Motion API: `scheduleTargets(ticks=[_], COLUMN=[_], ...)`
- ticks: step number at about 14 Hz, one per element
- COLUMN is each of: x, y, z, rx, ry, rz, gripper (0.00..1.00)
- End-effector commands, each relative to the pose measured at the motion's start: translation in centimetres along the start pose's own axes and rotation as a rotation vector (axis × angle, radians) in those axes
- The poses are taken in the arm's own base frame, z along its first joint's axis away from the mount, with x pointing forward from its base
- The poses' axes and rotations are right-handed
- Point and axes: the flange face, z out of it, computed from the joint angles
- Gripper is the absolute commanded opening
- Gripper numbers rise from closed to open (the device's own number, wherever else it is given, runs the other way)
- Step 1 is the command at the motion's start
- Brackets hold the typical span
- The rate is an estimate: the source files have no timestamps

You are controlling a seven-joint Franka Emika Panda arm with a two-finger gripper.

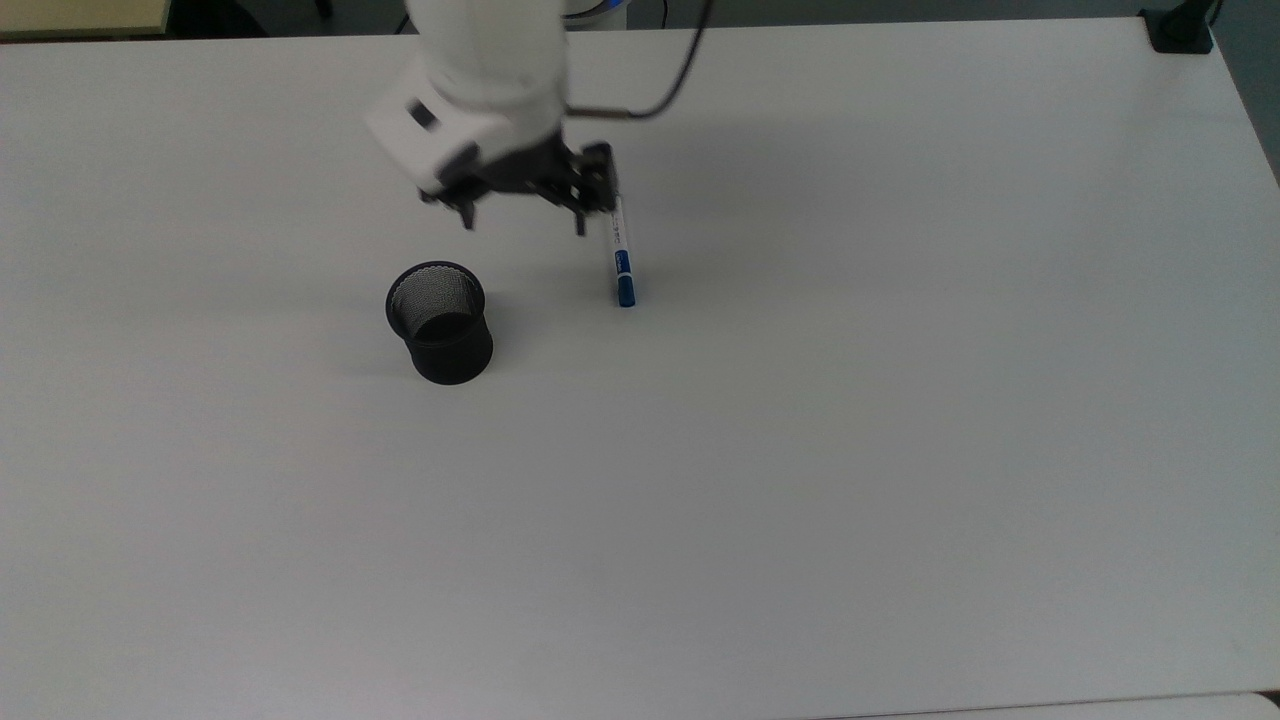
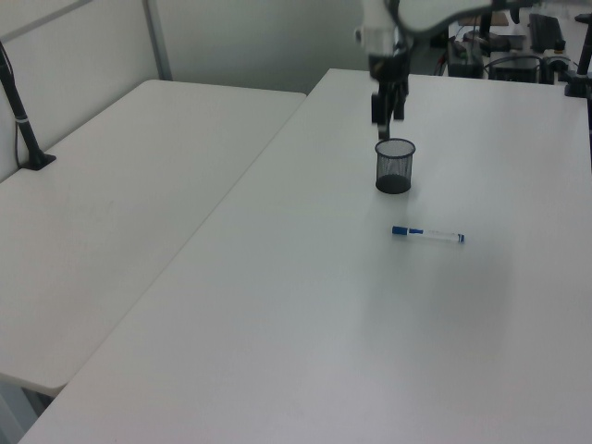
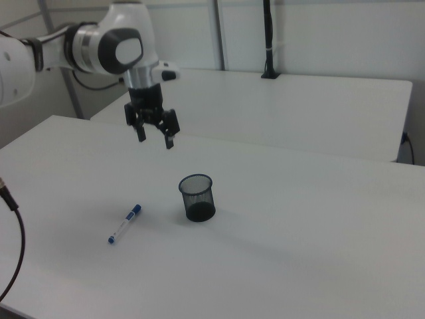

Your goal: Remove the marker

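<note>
The marker [image 1: 621, 257] lies flat on the white table [image 1: 800, 450], its blue cap toward the top view's bottom. The left view shows the marker [image 2: 427, 234] in front of the black mesh cup [image 2: 395, 166]. In the right view the marker [image 3: 125, 224] rests to the left of the cup [image 3: 197, 197]. The cup [image 1: 440, 320] stands upright with nothing visible inside. My gripper [image 1: 524, 220] hangs open and empty, high above the table between cup and marker. The gripper [image 3: 155, 141] touches neither of them, and in the left view the gripper [image 2: 387, 109] hovers over the cup.
A black clamp [image 1: 1180, 28] sits at the table's far right corner in the top view. A second white table [image 2: 120, 194] stands beside this one, with a black post [image 2: 23, 125] clamped to it. The arm's cable [image 1: 650, 95] trails behind the wrist.
</note>
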Motion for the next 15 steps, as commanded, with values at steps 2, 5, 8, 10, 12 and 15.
scheduleTargets(ticks=[2, 5, 8, 10, 12, 15], x=[-4.7, -5.1, -5.3, -5.3, -5.3, -5.3], y=[4.9, 8.0, 8.1, 8.5, 8.2, 8.4], z=[-6.7, -7.9, -8.0, -8.1, -7.9, -7.9], rx=[0.034, 0.034, 0.04, 0.042, 0.044, 0.046], ry=[0.007, 0.039, 0.035, 0.04, 0.032, 0.034], rz=[0.062, 0.079, 0.045, 0.059, 0.057, 0.065], gripper=[1.0, 1.0, 1.0, 1.0, 1.0, 1.0])
